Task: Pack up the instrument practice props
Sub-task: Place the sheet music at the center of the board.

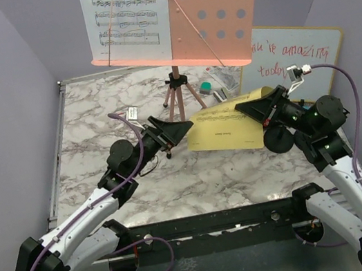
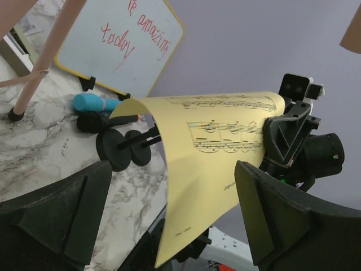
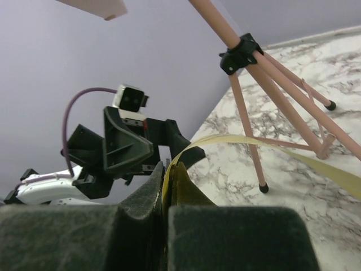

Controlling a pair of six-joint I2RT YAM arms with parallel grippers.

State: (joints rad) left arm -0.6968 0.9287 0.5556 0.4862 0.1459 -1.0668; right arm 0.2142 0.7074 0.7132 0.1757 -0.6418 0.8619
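Care matters now: I need to slide my wide-spread left claw slowly around the loose edge of the yellow music page, held up over the surface and pinched tight by my right claw, then squeeze softly.

On my screen, a yellow page lined with black notes, a pink rack dotted with round holes, white surface veined grey, whiteboard lettered in red, a blue microphone.
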